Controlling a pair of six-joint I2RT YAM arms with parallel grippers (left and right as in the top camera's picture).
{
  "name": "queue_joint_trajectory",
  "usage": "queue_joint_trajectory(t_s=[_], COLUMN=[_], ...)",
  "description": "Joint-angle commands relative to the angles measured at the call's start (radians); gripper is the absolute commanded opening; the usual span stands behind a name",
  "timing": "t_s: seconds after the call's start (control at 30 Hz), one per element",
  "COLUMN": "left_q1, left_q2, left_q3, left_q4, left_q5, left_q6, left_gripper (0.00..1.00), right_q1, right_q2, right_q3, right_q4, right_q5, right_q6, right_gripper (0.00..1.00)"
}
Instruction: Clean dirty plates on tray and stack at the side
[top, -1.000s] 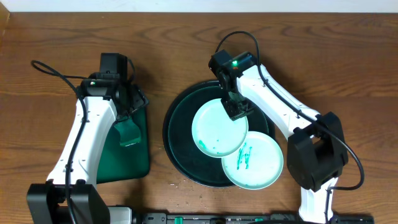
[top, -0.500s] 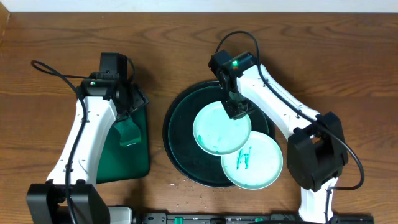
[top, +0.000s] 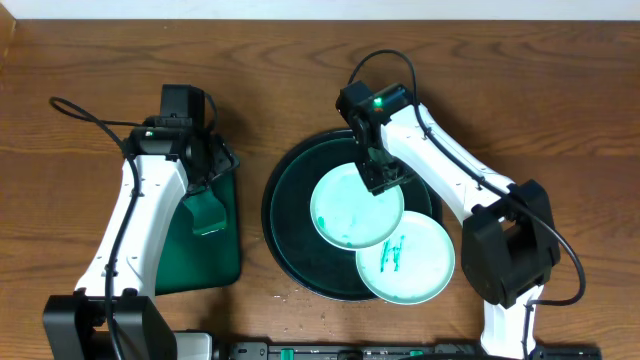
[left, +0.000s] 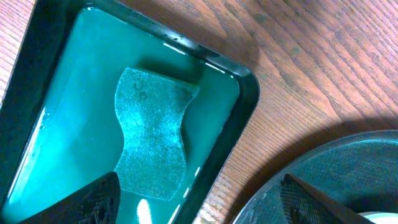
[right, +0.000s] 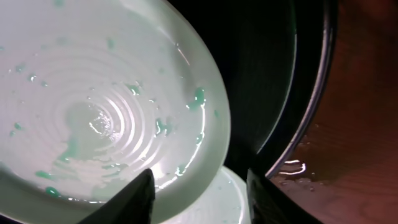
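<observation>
The round dark tray (top: 290, 215) holds two pale plates. The upper plate (top: 357, 205) (right: 106, 112) carries only faint green smears and drops, and its lower right edge rests on the other plate (top: 408, 262) (right: 233, 196). That one has a green scribble and overhangs the tray's lower right rim. My right gripper (top: 378, 176) (right: 199, 196) is open at the smeared plate's far rim, one finger over the plate and one outside it. Over the small rectangular tray, my left gripper (top: 212, 168) (left: 199, 205) stands wide open and holds nothing.
A green sponge (left: 152, 137) (top: 205, 212) lies in shallow liquid in the rectangular green tray (top: 225, 262) left of the round tray. Water drops sit on the wood (right: 298, 168) by the round tray's rim. Bare wood-grain tabletop (top: 560, 120) lies to the right.
My right gripper has opened and let go of the smeared plate. That plate has settled flatter and slightly rightward onto the scribbled plate. The left arm has not moved.
</observation>
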Motion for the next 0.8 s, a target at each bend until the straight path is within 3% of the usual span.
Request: queue_joint_trajectory(t_s=[0.0, 0.37, 0.67, 0.77], left_q1=[0.005, 0.005, 0.005, 0.005], left_q2=[-0.002, -0.002, -0.002, -0.002], left_q3=[0.014, 0.014, 0.014, 0.014], left_q4=[0.0, -0.001, -0.011, -0.011], left_q5=[-0.001, -0.001, -0.001, -0.001], left_q6=[0.007, 0.006, 0.006, 0.006], left_gripper=[0.82, 0.82, 0.82, 0.82], right_q1=[-0.002, -0.002, -0.006, -0.013], right_q2=[0.002, 0.002, 0.002, 0.002], right_q3=[-0.039, -0.087, -0.089, -0.089], right_q4=[0.015, 0.05, 0.047, 0.042], right_q5=[-0.016, -0.012, 0.02, 0.023], right_q6=[0.024, 0.048, 0.132, 0.173], right_gripper=[0.43, 0.38, 0.44, 0.38])
